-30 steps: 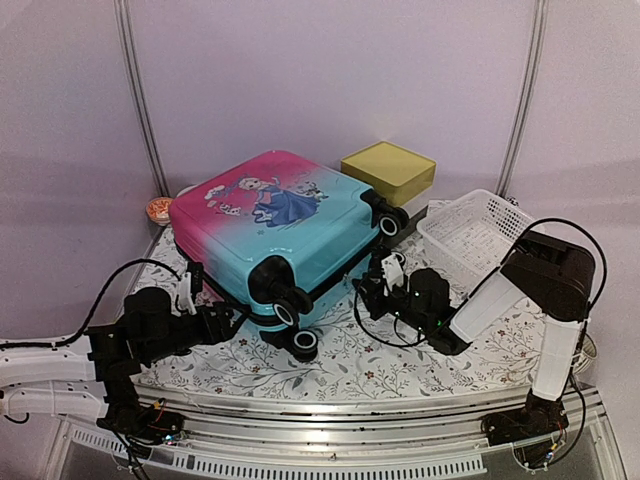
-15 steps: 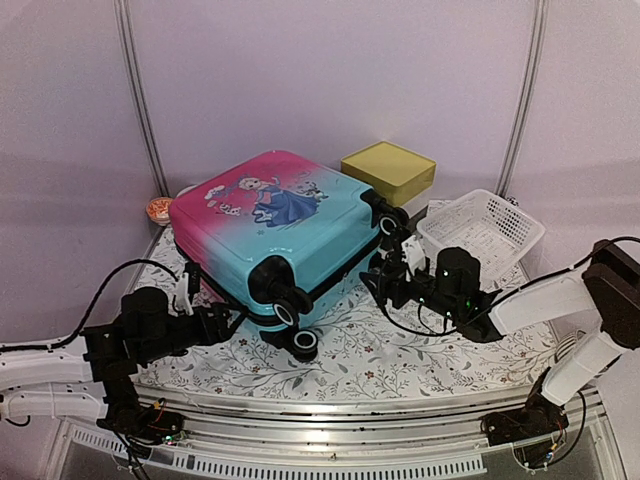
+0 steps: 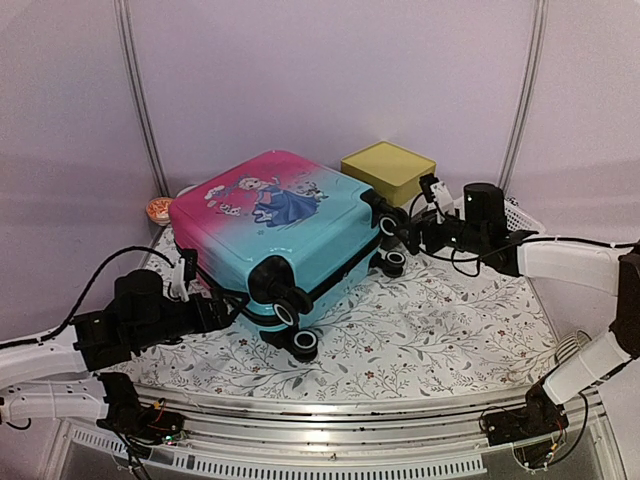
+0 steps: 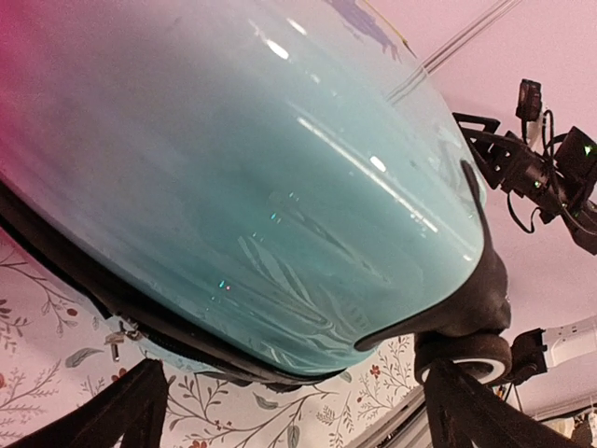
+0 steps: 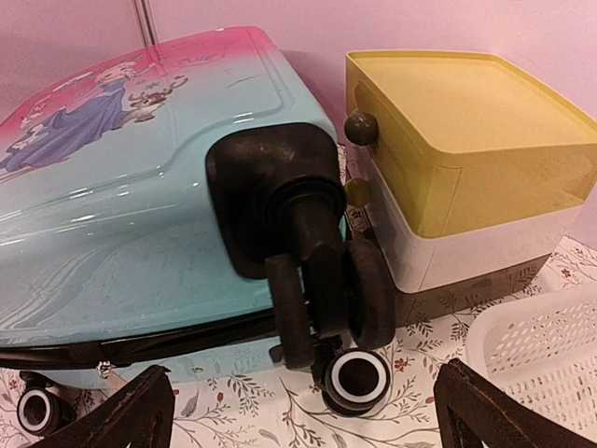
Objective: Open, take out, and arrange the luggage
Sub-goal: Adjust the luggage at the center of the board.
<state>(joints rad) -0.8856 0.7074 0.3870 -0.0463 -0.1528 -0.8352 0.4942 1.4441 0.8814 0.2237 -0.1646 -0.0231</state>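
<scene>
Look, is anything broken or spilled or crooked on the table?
Nothing stands out. The suitcase lies flat and shut, no cracks showing. The yellow box and the basket sit upright, nothing spilled.

The top external view looks down from above and behind the arm bases over the whole worktop (image 3: 430, 330). The left wrist view sits close against the luggage (image 4: 261, 187), facing along its shell. The right wrist view faces its wheeled end and the drawer box (image 5: 466, 140) from near. All three share the luggage.

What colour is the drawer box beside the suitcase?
The drawer box is yellow on top, white below; right wrist view.
</scene>
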